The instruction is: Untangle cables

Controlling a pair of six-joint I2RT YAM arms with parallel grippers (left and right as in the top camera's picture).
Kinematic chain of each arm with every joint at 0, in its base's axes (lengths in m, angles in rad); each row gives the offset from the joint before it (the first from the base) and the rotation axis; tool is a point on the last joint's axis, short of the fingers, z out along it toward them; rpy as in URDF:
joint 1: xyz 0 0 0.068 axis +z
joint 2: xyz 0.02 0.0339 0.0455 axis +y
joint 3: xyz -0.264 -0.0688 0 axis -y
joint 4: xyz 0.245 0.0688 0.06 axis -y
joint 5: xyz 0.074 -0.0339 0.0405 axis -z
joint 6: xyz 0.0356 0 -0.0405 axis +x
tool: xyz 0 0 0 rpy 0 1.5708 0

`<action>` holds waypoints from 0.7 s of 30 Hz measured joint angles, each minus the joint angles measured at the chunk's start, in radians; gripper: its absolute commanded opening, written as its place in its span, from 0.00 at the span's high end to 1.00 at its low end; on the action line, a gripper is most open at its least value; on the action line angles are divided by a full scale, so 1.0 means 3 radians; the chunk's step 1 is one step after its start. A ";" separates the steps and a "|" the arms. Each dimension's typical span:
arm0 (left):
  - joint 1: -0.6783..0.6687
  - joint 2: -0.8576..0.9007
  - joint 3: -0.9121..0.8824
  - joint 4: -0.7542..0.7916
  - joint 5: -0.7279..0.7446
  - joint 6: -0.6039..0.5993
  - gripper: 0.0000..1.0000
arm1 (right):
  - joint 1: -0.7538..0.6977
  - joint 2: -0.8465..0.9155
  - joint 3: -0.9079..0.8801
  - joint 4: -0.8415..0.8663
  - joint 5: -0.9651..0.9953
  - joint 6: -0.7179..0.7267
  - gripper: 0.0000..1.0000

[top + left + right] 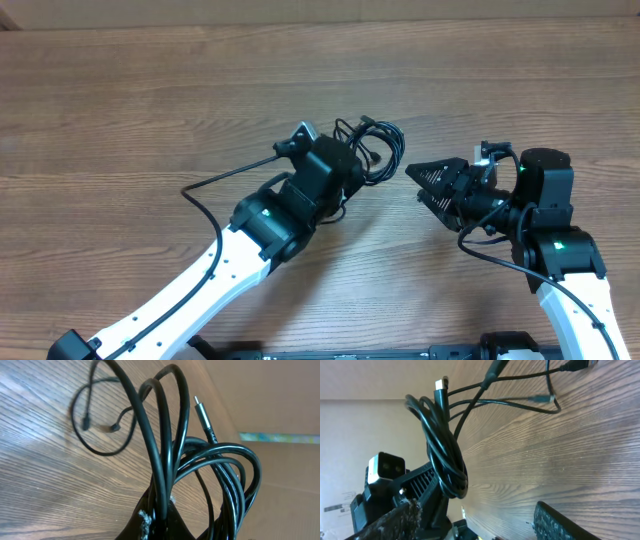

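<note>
Left claw (345, 165) was pressed together on the cables (378, 148), pinching the looped black bundle at its base, the loops standing up from the pinch. Right claw (418, 184) was spread and held nothing; it pointed at the bundle, which lay just to its left, near but apart. Farther out, a silvery plug (202, 412) stuck out of the loops, and two loose ends (87, 422) hung above the surface (150, 90).
</note>
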 measured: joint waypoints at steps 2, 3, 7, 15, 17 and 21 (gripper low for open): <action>-0.0092 0.0000 0.0000 0.0004 -0.0114 0.0001 0.96 | 0.0051 0.0000 0.0000 0.0053 -0.0004 0.0061 0.29; -0.0125 0.0000 0.0000 0.0006 -0.0156 0.0004 0.96 | 0.0088 0.0000 0.0000 0.0107 -0.0003 0.0078 0.30; -0.0276 0.0000 0.0000 0.0132 -0.0365 0.0095 0.96 | 0.0270 0.0000 0.0000 0.0164 0.0075 0.0109 0.34; -0.0413 0.0000 0.0000 0.0197 -0.0637 0.0191 0.96 | 0.0299 0.0000 0.0000 0.0121 0.0277 0.0099 0.55; -0.0473 0.0000 0.0000 0.0210 -0.0696 0.0205 0.96 | 0.0299 0.0000 0.0000 0.0116 0.0313 0.0099 0.55; -0.0548 0.0000 0.0000 0.0223 -0.0758 0.0215 0.96 | 0.0299 0.0000 0.0000 0.0108 0.0352 0.0098 0.55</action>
